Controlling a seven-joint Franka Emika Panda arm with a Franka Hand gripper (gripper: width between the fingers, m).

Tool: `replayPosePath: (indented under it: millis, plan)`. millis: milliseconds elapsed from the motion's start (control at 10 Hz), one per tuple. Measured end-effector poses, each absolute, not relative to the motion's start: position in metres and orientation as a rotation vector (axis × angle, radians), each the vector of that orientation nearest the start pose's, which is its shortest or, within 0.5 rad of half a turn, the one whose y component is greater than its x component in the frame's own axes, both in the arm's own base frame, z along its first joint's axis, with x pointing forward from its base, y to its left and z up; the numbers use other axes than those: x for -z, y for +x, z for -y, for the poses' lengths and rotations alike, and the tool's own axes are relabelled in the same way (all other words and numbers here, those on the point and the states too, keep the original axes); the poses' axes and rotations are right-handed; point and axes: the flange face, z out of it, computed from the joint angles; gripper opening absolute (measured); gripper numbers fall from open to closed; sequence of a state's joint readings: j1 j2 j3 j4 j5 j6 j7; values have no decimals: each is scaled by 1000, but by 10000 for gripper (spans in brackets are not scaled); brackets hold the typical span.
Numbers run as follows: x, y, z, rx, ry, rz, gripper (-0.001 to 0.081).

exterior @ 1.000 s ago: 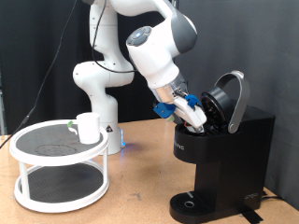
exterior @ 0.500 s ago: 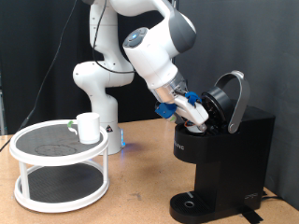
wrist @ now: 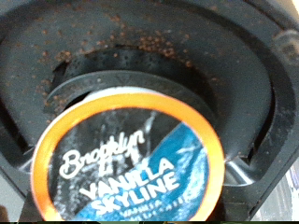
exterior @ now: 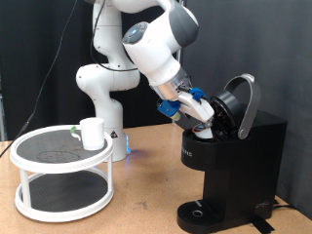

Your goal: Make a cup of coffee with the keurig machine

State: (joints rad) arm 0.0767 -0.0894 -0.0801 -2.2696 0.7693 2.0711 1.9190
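Note:
The keurig machine (exterior: 237, 156) stands on the exterior view's right with its domed lid (exterior: 243, 101) hinged open. My gripper (exterior: 206, 120) reaches down at an angle into the open top of the machine. In the wrist view a pod (wrist: 131, 166) with an orange rim and a blue and black "Vanilla Skyline" label fills the near part of the picture, in front of the black pod chamber (wrist: 159, 51), which is speckled with coffee grounds. No fingers show in that view. The white cup (exterior: 93, 133) sits on the upper shelf of a round stand, far from the gripper.
The white two-tier round stand (exterior: 58, 164) stands on the wooden table (exterior: 146, 190) at the exterior view's left, with a small green patch on the cup's handle. The robot's base (exterior: 105, 97) rises behind the stand. The machine's round drip base (exterior: 200, 212) is bare.
The arm has shifted a little up and towards the exterior view's left, so the gripper sits slightly higher over the machine's open top. The cup and the stand have not moved.

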Motion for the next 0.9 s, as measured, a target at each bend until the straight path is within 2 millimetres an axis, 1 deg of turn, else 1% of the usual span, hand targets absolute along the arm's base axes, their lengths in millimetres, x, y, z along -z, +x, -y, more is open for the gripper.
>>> replayPosePath:
  millis: [300,700,900]
  plan:
    - [-391,496,-36,-849,-1063,-2543,734]
    - [-378,489,-49,-873,-1095,-2560,734]
    - [-378,488,-52,-878,-1074,-2539,734]
